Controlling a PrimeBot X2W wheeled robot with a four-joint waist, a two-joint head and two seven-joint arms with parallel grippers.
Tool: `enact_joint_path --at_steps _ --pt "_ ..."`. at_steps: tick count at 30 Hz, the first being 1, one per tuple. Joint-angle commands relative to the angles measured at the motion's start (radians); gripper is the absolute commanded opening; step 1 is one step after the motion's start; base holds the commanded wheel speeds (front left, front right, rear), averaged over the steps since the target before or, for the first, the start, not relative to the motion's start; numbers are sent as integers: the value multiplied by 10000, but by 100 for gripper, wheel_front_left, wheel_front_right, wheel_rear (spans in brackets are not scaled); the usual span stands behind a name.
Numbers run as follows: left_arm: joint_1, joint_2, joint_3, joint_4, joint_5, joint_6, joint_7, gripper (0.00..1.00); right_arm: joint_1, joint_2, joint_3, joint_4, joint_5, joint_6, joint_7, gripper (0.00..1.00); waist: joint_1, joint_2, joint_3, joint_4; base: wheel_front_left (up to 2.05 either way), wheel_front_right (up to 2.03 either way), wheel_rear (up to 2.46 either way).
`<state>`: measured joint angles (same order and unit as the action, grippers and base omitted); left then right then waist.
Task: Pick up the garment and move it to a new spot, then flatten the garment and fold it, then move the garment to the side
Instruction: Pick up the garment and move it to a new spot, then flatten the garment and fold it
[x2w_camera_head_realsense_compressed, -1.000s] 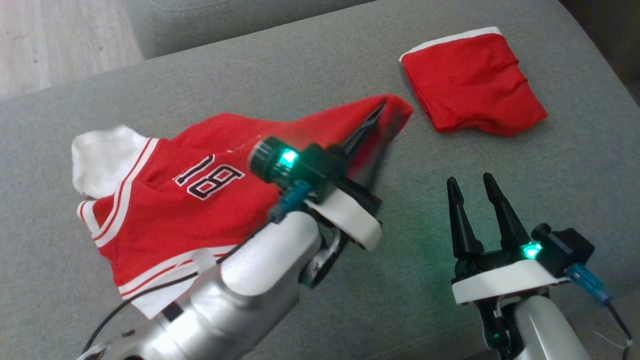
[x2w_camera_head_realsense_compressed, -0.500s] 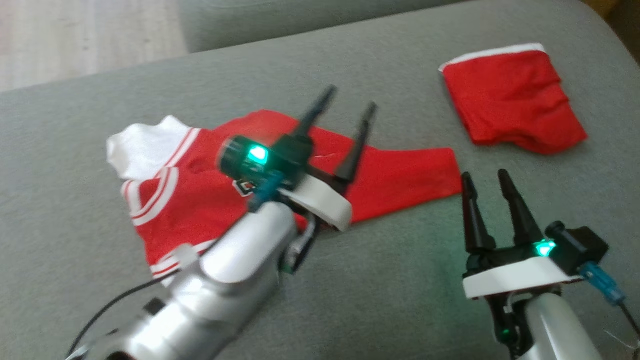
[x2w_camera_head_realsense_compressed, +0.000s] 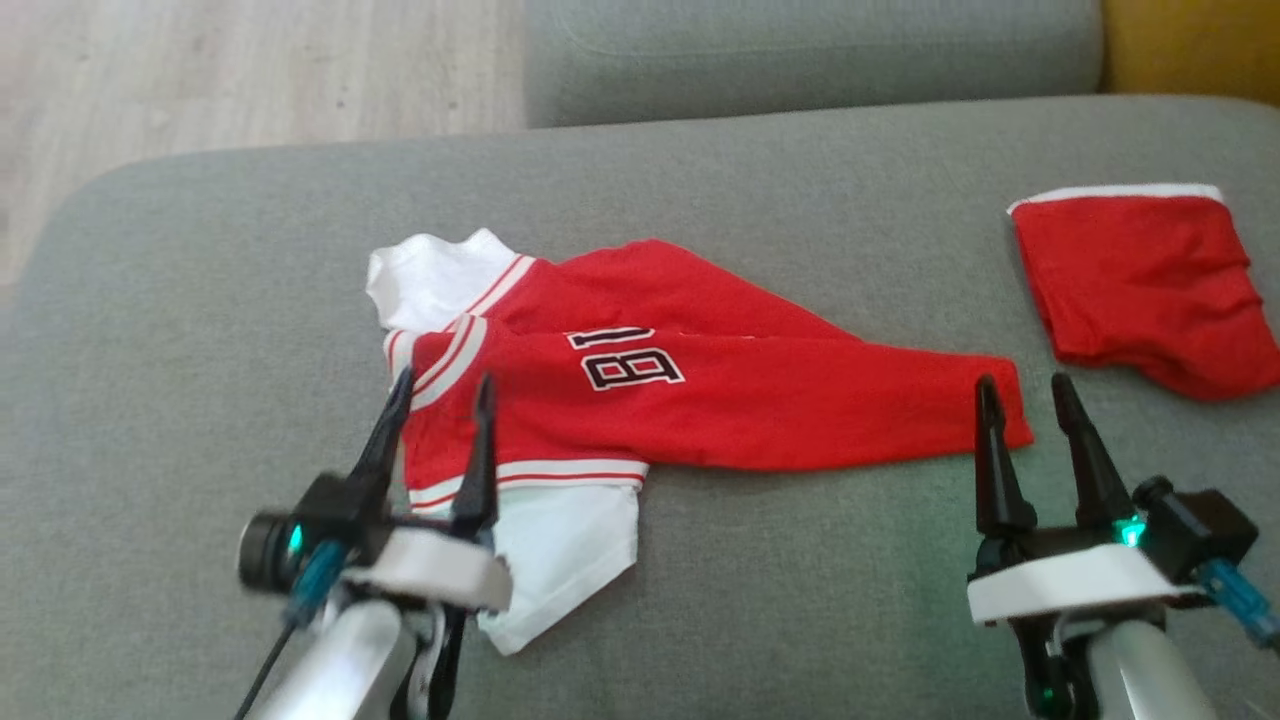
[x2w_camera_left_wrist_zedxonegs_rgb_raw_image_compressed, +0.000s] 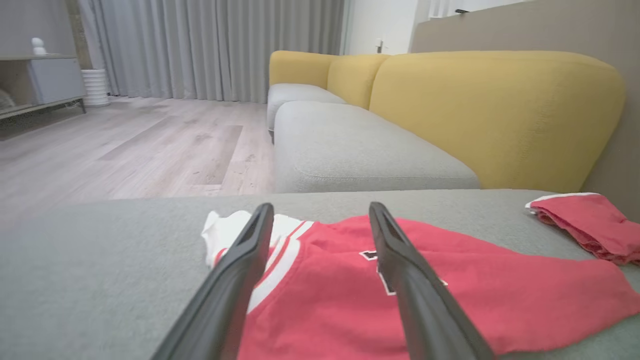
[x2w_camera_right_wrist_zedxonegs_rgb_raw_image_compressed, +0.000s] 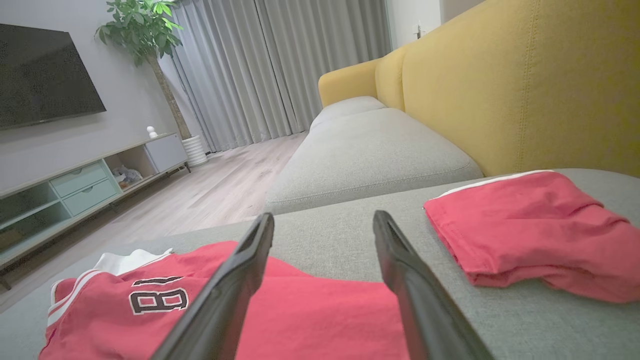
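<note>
Just released, the garment (x2w_camera_head_realsense_compressed: 720, 400) lies doubled; left gripper (x2w_camera_head_realsense_compressed: 445, 377) at 7 o'clock and right gripper (x2w_camera_head_realsense_compressed: 1023, 380) at 5 o'clock gape empty, risking a double-layer pinch.

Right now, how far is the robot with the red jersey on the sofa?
Looks done: the jersey lies set down on the grey cushion. In hand: nothing; the left fingers and right fingers stand open near its two ends. Left: smoothing its doubled-over body, folding it, then moving it aside.
</note>
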<state>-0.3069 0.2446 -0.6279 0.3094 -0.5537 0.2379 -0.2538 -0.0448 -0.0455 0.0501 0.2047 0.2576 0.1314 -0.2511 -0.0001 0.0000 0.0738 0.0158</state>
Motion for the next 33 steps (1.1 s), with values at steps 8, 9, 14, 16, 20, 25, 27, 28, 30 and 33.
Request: enact_joint_path --at_steps 8,9,14,16,20,25,27,28,30,33 --pt "722 -125 1435 -590 500 -179 -79 100 -120 -47 310 -217 -58 -7 -107 100 1 0 -278 73 0 0 0" --pt "728 -141 1490 -544 562 -226 -79 100 -140 -47 342 -215 -61 -7 -107 100 1 0 -278 34 0 0 0" --pt "748 -205 1515 22 540 -435 -77 100 -170 -47 389 -258 -43 -7 -107 100 1 0 -194 -183 0 0 0" --pt "763 -245 1453 289 510 -458 -17 100 -156 -47 351 -276 -26 -7 -107 100 1 0 -145 -217 0 0 0" --pt "801 -356 1375 688 458 -490 12 100 -100 -47 318 -287 -14 -7 -107 100 1 0 -129 -203 0 0 0" --pt "754 -435 1415 1006 439 -526 -22 100 -107 -47 321 -243 -24 -7 -107 100 1 0 -208 -136 0 0 0" --pt "716 -432 1439 1054 439 -533 -27 100 -114 -47 333 -243 -23 -7 -107 100 1 0 -212 -135 0 0 0" --pt "671 -423 1467 1100 441 -533 -31 100 -119 -47 348 -246 -23 -7 -107 100 1 0 -211 -142 0 0 0" --pt "564 -373 1519 1229 458 -512 -36 100 -141 -47 408 -266 -22 -7 -107 100 1 0 -165 -198 0 0 0" --pt "332 -281 1543 1562 461 -462 177 100 -177 -47 455 -291 -27 -7 -107 100 1 0 -17 -313 0 0 0"
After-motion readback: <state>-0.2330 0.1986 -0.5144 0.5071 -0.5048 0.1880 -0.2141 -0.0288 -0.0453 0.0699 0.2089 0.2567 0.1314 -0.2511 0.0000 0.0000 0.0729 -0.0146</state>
